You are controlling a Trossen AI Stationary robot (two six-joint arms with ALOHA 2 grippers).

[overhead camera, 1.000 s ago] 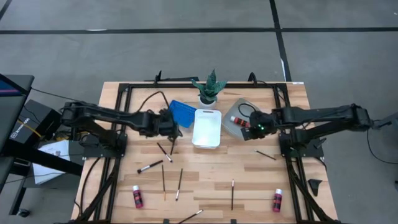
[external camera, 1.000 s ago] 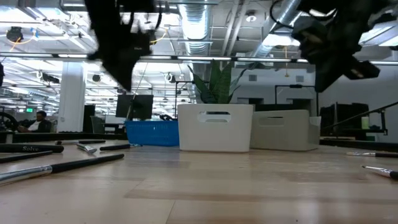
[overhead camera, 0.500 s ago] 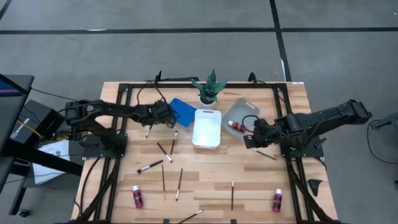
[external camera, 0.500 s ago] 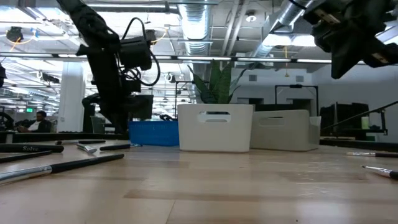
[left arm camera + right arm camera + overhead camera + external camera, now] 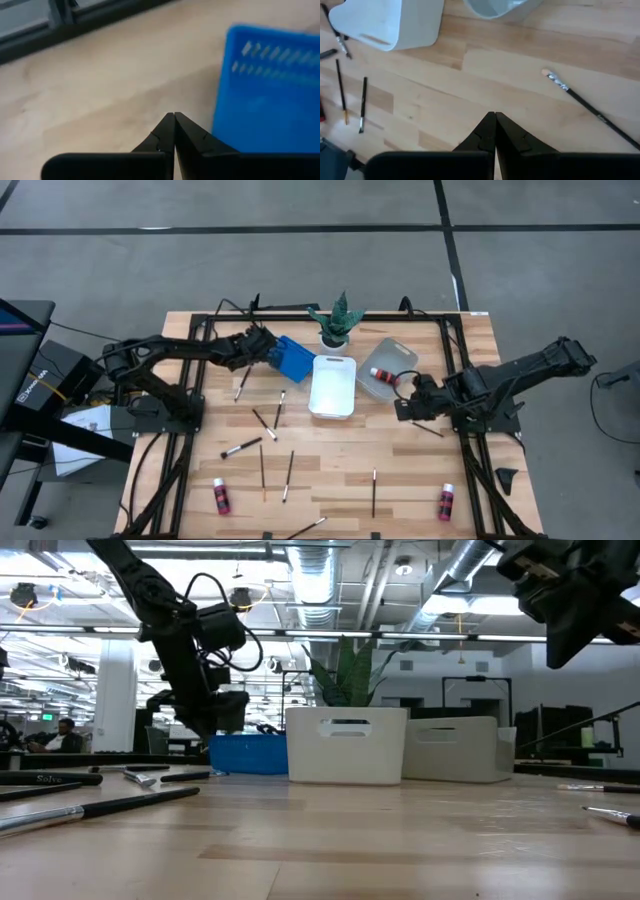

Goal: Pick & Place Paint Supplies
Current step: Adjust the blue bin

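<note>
Since the earlier frame, the left gripper (image 5: 268, 345) has swung from the table's middle to the upper left, beside the blue tray (image 5: 293, 359), its fingers pressed together on nothing. Meanwhile the right gripper (image 5: 405, 409) has pulled back off the grey tray (image 5: 388, 370) toward the right of centre, likewise closed and empty. One red bottle (image 5: 381, 374) lies in the grey tray. Brushes (image 5: 241, 447) are scattered across the lower centre, and two bottles (image 5: 220, 496) stand near the bottom edge.
</note>
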